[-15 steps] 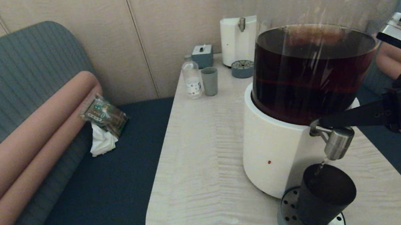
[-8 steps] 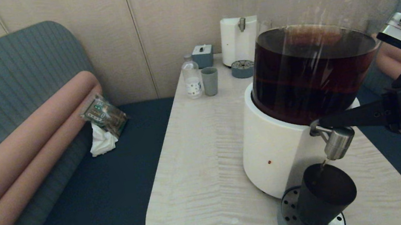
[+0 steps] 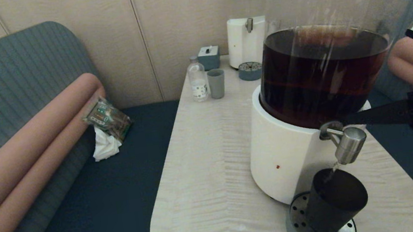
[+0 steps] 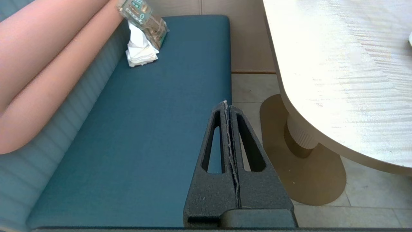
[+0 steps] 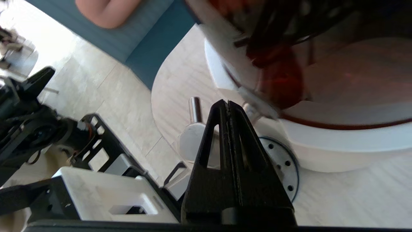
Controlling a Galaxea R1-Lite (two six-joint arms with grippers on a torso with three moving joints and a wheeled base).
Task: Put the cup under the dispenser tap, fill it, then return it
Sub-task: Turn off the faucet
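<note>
The cup (image 3: 336,206), a matte black tumbler, stands on the perforated drip tray (image 3: 298,215) at the near right end of the table (image 3: 207,180), directly under the dispenser tap (image 3: 348,144), where a thin stream is still falling into it. The right gripper (image 3: 346,118), its two fingers pressed flat together with nothing between them, has in the last half second slid back to the right from the tap's top; a second ago its fingertip lay across the tap, and now it sits just behind and beside the tap. The steel spigot appears to have sprung slightly up and right as it was released. The tap is still open and the cup is still filling; once filled, the cup must be carried back.

The big dispenser (image 3: 286,149), white-based and holding dark brown liquid, crowds the cup from behind, and the tap overhangs the rim, so the cup will likely have to come out toward the near side before rising, and level, since it holds liquid.

The left gripper (image 4: 228,135), also closed on nothing, is parked off the table's left, over the blue bench seat (image 4: 145,129).

Farther along the table are a grey-green tumbler (image 3: 216,84) beside a small clear bottle (image 3: 197,79), then a small grey box (image 3: 208,57) and a second dispenser (image 3: 246,27) with clear liquid by the wall. A packet with white tissue (image 3: 106,131) lies on the bench at left.
</note>
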